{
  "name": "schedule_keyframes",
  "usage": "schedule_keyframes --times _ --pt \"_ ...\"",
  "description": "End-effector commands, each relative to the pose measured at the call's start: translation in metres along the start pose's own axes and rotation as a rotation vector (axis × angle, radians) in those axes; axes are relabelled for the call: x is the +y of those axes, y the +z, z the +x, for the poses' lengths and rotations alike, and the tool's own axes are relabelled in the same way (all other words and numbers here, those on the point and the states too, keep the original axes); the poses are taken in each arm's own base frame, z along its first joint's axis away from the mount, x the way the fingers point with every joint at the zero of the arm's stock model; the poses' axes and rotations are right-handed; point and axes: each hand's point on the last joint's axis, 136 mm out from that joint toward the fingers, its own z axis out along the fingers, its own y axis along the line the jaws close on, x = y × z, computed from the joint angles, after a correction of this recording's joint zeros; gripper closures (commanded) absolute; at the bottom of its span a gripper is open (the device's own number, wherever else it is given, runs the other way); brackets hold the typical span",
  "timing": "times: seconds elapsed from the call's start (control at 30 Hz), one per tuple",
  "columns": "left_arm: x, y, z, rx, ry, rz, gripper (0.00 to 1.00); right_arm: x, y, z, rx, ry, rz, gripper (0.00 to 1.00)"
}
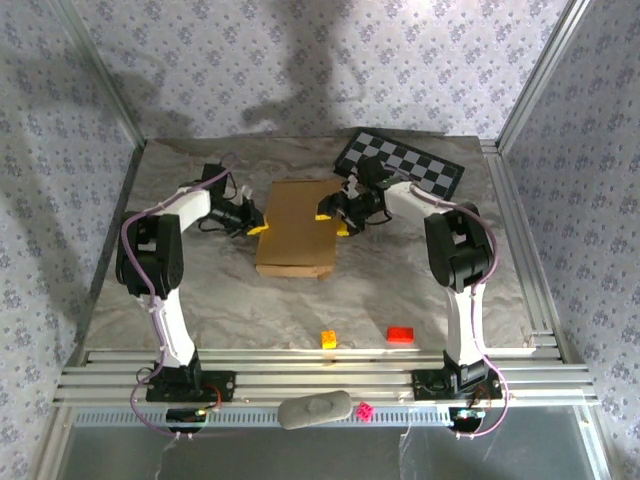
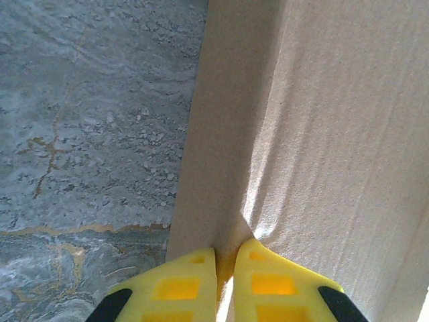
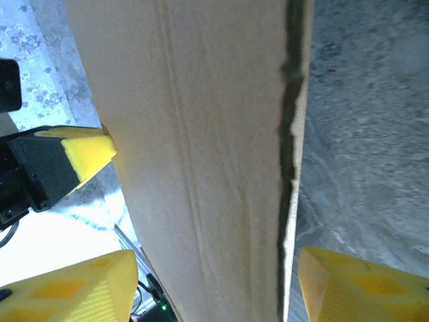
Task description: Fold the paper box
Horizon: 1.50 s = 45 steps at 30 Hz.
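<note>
**Status: both end effectors positioned at the cardboard box**

I see the plain brown corrugated cardboard box (image 1: 297,230) lying near the centre of the grey marbled surface (image 1: 200,300), just in front of the black-and-white checkered board (image 1: 400,165). The left end effector (image 1: 258,228) is at the box's left edge. In the left wrist view its yellow fingers (image 2: 177,288) are almost together, pinching a thin cardboard wall. The right end effector (image 1: 342,222) is at the box's right edge. Its fingers (image 3: 362,288) are spread wide, one on each side of a cardboard panel, and I cannot tell whether they clamp it. A red block (image 1: 400,334) and an orange block (image 1: 328,339) lie near the front edge, well apart from the box.
</note>
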Motion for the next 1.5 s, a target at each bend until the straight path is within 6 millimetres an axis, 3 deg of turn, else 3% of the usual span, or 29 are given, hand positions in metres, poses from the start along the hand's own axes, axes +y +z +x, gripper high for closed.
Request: schedule_keyframes --times 0.0,0.2,0.3,0.53,0.87,1.23,1.37,1.47 --pt "0.070 0.009 0.027 0.072 -0.116 -0.224 0.92 0.016 -0.003 -0.003 -0.012 -0.029 0.011 0.29" --pt "0.079 0.007 0.028 0.079 -0.125 -0.236 0.92 0.023 0.002 0.004 0.024 -0.059 0.018 0.21" --pt "0.084 0.008 0.030 0.088 -0.129 -0.250 0.92 0.022 0.002 0.005 0.022 -0.046 0.006 0.01" --pt "0.092 0.010 0.035 0.100 -0.143 -0.267 0.92 0.012 0.000 0.003 -0.001 0.001 -0.047 0.00" --pt "0.101 0.012 0.040 0.120 -0.151 -0.278 0.93 0.020 0.023 -0.001 0.011 0.017 -0.186 0.01" --pt "0.100 0.013 0.039 0.121 -0.152 -0.270 0.93 0.032 0.040 -0.016 -0.025 0.062 -0.190 0.14" --pt "0.095 0.009 0.034 0.102 -0.152 -0.261 0.90 0.039 0.036 -0.019 -0.059 0.072 -0.146 0.25" --pt "0.086 0.001 0.026 0.071 -0.142 -0.249 0.83 0.041 0.030 -0.020 -0.090 0.093 -0.087 0.40"
